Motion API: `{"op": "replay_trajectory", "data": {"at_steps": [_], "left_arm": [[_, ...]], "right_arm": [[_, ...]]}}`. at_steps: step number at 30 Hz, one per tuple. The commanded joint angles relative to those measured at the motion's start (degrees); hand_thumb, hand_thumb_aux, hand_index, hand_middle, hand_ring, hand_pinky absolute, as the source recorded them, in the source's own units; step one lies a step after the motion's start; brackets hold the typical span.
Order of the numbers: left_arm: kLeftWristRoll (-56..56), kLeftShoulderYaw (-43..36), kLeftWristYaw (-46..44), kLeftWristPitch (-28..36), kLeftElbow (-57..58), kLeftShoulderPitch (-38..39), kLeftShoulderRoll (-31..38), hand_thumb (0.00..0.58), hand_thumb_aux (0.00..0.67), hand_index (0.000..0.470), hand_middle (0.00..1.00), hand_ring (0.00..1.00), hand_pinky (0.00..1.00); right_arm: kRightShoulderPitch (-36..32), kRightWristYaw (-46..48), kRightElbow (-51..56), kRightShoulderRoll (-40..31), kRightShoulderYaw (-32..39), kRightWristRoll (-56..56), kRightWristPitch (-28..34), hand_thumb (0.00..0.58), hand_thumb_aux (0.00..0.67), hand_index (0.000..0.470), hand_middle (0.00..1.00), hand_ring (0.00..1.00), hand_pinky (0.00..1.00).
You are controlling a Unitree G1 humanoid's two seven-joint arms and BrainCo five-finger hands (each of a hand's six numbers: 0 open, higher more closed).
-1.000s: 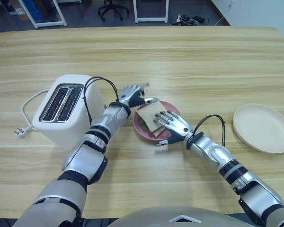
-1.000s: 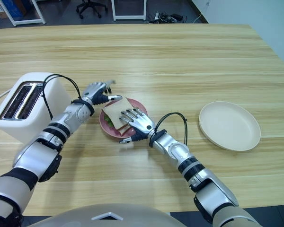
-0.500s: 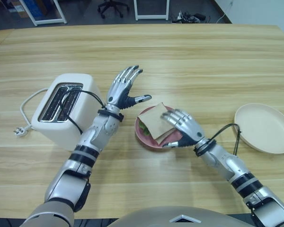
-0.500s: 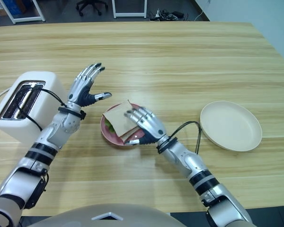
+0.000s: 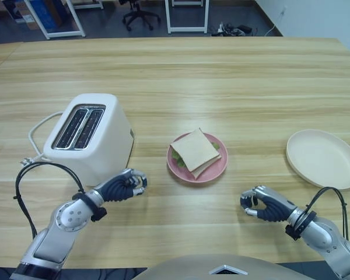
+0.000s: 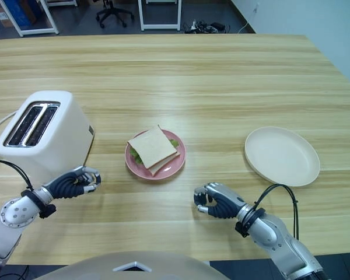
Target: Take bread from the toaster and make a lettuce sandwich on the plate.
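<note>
Bread (image 5: pixel 194 150) lies stacked on the pink plate (image 5: pixel 220 168) near the middle of the table (image 5: pixel 221 76), with green lettuce (image 5: pixel 175 157) peeking out under the top slice. To its left stands the white toaster (image 5: pixel 99 146); well off to the right sits a cream plate (image 5: pixel 322 158). Both hands rest low by the near edge with fingers curled in, holding nothing: the left hand (image 5: pixel 123 186) just in front of the toaster, the right hand (image 5: pixel 263 205) below the gap between the two plates.

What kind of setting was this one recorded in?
Probably a lab or office, not a home kitchen: the toaster and pink plate sit on a long wooden table, with an office chair and loose cables on the floor behind.
</note>
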Motion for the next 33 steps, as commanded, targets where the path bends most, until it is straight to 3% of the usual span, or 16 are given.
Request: {"op": "replay_trajectory", "data": {"at_steps": [1, 8, 17, 18, 19, 20, 21, 23, 24, 27, 28, 29, 33], "left_arm": [[4.85, -7.09, -3.57, 4.19, 3.63, -4.0, -3.49, 0.58, 0.67, 0.47, 1.0, 1.0, 1.0], [17.63, -18.44, 0.47, 7.07, 22.09, -17.58, -15.33, 0.58, 0.67, 0.47, 1.0, 1.0, 1.0], [25.56, -21.66, 11.92, 4.67, 44.45, -31.62, -23.27, 0.58, 0.67, 0.47, 1.0, 1.0, 1.0], [26.09, -21.36, 14.15, 4.15, 45.2, -31.93, -23.56, 0.578, 0.631, 0.442, 1.0, 1.0, 1.0], [26.17, -20.83, 15.73, 3.51, 45.14, -31.72, -23.54, 0.547, 0.51, 0.358, 1.0, 1.0, 1.0], [26.34, -20.4, 17.25, 2.9, 44.83, -31.39, -23.34, 0.454, 0.357, 0.251, 0.91, 0.91, 0.91], [26.2, -19.62, 18.9, 2.21, 44.21, -30.91, -23.08, 0.0, 0.0, 0.0, 0.75, 0.75, 0.75], [24.19, -17.14, 20.55, 0.18, 40.57, -28.91, -22.11, 0.0, 0.0, 0.0, 0.17, 0.17, 0.17], [22.66, -15.39, 21.21, -0.98, 37.89, -27.58, -21.81, 0.0, 0.0, 0.0, 0.0, 0.0, 0.0], [16.04, -8.89, 23.26, -6.64, 27.33, -22.46, -21.98, 0.0, 0.0, 0.0, 0.0, 0.0, 0.0], [13.33, -6.83, 23.94, -9.34, 23.69, -20.77, -22.38, 0.0, 0.0, 0.0, 0.0, 0.0, 0.0], [10.18, -5.16, 24.05, -12.23, 20.53, -19.4, -23.06, 0.0, 0.0, 0.0, 0.0, 0.0, 0.0], [-4.73, -0.81, 22.61, -18.09, 14.67, -18.46, -29.51, 0.0, 0.0, 0.0, 0.0, 0.0, 0.0]], "right_arm": [[-6.03, 2.17, 4.55, 5.33, 4.43, -6.94, 3.25, 0.58, 0.67, 0.47, 1.0, 1.0, 1.0], [-20.72, -5.62, 22.5, 15.69, 12.11, -23.06, 4.86, 0.58, 0.67, 0.47, 1.0, 1.0, 1.0], [-38.46, -22.76, 45.39, 23.05, 15.48, -30.74, 5.22, 0.58, 0.67, 0.47, 1.0, 1.0, 1.0], [-39.06, -24.43, 46.23, 23.3, 15.44, -30.84, 5.01, 0.58, 0.67, 0.47, 1.0, 1.0, 1.0], [-38.97, -25.85, 46.1, 23.21, 15.37, -31.03, 5.03, 0.58, 0.67, 0.47, 1.0, 1.0, 1.0], [-38.61, -27.03, 45.68, 22.97, 15.32, -31.12, 5.0, 0.58, 0.67, 0.47, 1.0, 1.0, 1.0], [-37.88, -28.06, 44.76, 22.6, 15.05, -31.02, 4.75, 0.58, 0.67, 0.47, 1.0, 1.0, 1.0], [-34.62, -28.15, 39.76, 20.75, 13.54, -29.36, 3.72, 0.58, 0.67, 0.47, 1.0, 1.0, 1.0], [-32.02, -26.94, 35.6, 19.42, 12.02, -26.92, 2.62, 0.58, 0.67, 0.47, 1.0, 1.0, 1.0], [-21.67, -19.44, 18.35, 15.01, 4.94, -10.51, -1.88, 0.58, 0.67, 0.47, 0.99, 0.99, 0.99], [-18.5, -16.93, 13.12, 13.42, 2.56, -3.67, -3.55, 0.506, 0.431, 0.302, 0.0, 0.0, 0.0], [-16.04, -14.75, 8.91, 12.6, 0.2, 3.37, -4.8, 0.0, 0.0, 0.0, 0.0, 0.0, 0.0], [-14.01, -12.42, 4.31, 16.17, -7.11, 19.72, -4.46, 0.0, 0.0, 0.0, 0.0, 0.0, 0.0]]}}
